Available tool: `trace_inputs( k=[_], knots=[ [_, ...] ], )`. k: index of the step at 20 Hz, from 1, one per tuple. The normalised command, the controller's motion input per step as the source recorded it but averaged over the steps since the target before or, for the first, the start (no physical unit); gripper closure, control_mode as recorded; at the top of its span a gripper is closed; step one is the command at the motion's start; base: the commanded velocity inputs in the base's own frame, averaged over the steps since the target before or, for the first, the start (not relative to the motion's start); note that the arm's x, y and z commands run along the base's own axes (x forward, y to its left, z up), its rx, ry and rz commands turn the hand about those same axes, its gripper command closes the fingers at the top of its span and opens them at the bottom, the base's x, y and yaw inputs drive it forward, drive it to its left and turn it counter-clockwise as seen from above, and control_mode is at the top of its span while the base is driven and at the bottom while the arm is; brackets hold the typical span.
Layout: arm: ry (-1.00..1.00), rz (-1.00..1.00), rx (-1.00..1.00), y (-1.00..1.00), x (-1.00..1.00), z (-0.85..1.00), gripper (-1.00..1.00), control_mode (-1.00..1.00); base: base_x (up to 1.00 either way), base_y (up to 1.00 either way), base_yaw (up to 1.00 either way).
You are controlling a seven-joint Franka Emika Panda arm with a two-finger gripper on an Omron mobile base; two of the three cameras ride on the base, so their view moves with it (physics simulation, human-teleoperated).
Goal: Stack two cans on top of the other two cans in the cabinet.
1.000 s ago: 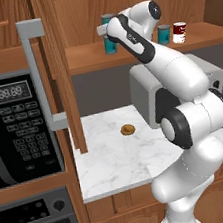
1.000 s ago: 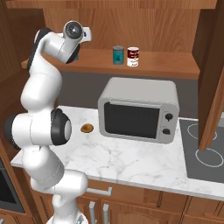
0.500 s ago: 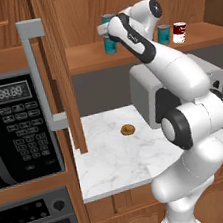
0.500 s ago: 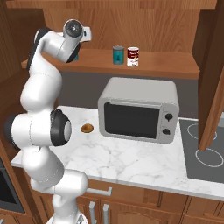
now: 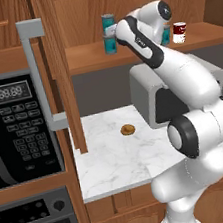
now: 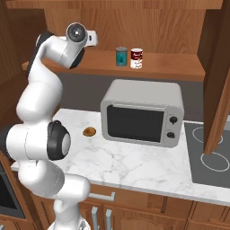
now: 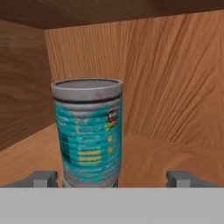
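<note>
While the white arm reaches up to the cabinet [image 5: 61, 65] shelf, its gripper [image 7: 111, 178] stands open, the two grey fingertips [image 7: 41, 178] spread wide with a teal can [image 7: 87, 131] between them, nearer the left tip. Whether either tip touches the can cannot be told.

Going left to right in the left base view: far left of the gripper is a black wall oven panel [image 5: 20, 127] with a keypad. Next comes the open cabinet door, seen edge-on, with its long grey bar handle [image 5: 37, 69]. Just left of the gripper on the shelf [image 5: 90, 58] are two teal cans, one stacked on the other [image 5: 109, 34]; the upper one has a silver top. Below the gripper, a small brown round item [image 5: 128, 129] lies on the marble bench [image 5: 110, 159], beside a silver microwave [image 6: 143, 112]. Right of the gripper, partly hidden behind the arm, stands another teal can [image 6: 121, 56], and just right of it a red and white can [image 6: 136, 58], the two close together and upright on the shelf. Farthest right, a dark cooktop [image 6: 211, 155] is set into the bench beneath a second wooden door [image 6: 218, 81].
</note>
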Motion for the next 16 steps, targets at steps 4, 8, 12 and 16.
trace_inputs(
  k=[4,8,12,16],
  knots=[
    [0.04,-0.22,0.00,-0.23,-0.52,0.00,-1.00,-1.00,0.00,0.00,0.00],
    [0.13,-0.35,-0.01,-0.26,-0.34,0.00,-1.00,-1.00,0.00,0.00,0.00],
    [0.15,-0.52,-0.02,-0.44,-0.04,-0.08,-1.00,-1.00,0.00,0.00,0.00],
    [0.09,-0.37,0.00,-0.47,0.00,-0.13,-1.00,-1.00,0.00,0.00,0.00]
  ],
)
